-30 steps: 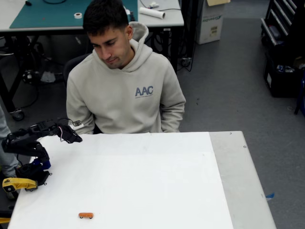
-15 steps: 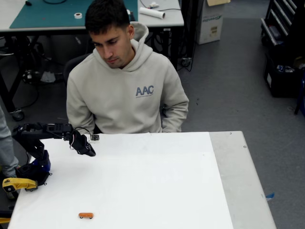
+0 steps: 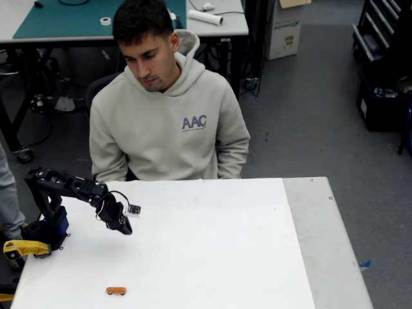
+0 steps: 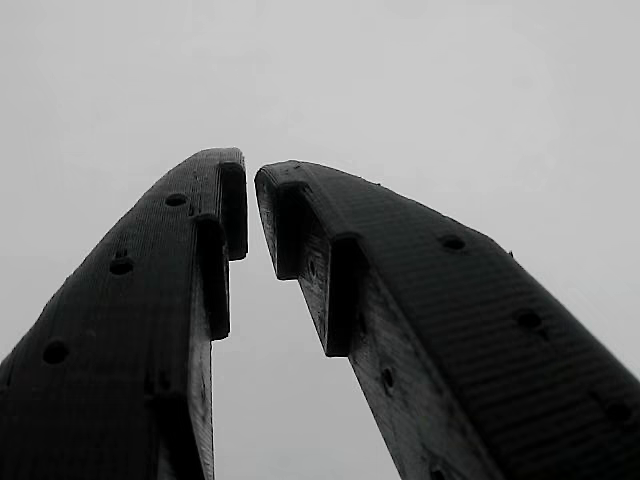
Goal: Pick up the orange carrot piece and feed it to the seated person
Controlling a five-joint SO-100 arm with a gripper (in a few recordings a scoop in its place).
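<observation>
In the fixed view the gripper [image 3: 124, 228] hangs over the white table [image 3: 212, 251] at its left side, angled down, apparently on its way to a pickup. In the wrist view its jaws are nearly pressed together at the tips, a thin gap between them and nothing held. The orange carrot piece [image 3: 116, 291] lies flat below the jaws, well apart, toward the near edge. Beyond the jaws, the seated person [image 3: 168, 122] waits at the far edge, probably to be fed.
</observation>
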